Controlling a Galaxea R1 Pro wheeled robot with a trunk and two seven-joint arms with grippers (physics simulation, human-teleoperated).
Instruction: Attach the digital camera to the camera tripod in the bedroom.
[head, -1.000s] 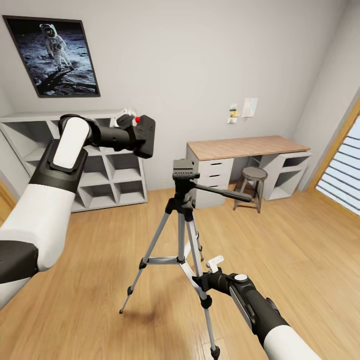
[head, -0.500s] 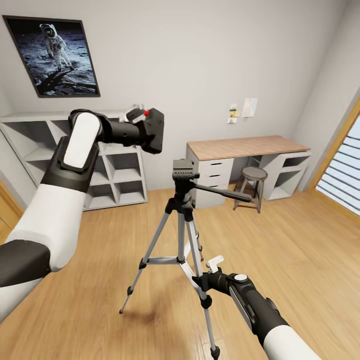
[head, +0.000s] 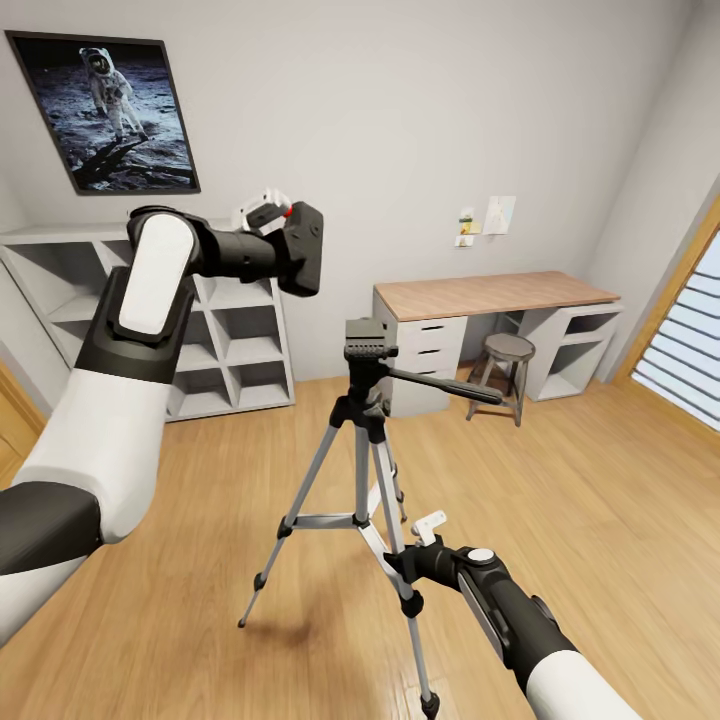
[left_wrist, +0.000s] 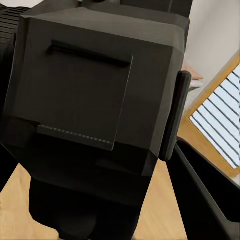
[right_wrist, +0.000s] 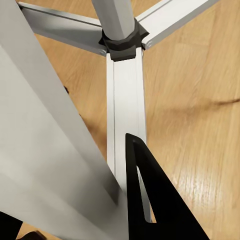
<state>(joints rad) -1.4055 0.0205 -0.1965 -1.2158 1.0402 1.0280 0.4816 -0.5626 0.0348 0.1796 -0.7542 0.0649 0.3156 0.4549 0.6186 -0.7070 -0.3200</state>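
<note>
While our left end effector (head: 272, 222) grips the camera (head: 302, 248) above and left of the tripod (head: 366, 440) head, clear of it, our right end effector (head: 418, 545) sits low against a tripod leg; we cannot tell its opening.

No text, label, brand, number or sign can be read in any view. The small papers (head: 487, 219) pinned to the wall at about one o'clock, above the wood-topped surface (head: 495, 293), are too small and blurred to show any writing. The astronaut picture (head: 108, 111) at ten o'clock carries no caption. The digital camera (left_wrist: 95, 95) shows plain black panels without lettering, and the camera tripod (head: 364, 440) bears no marking that can be made out.
</note>
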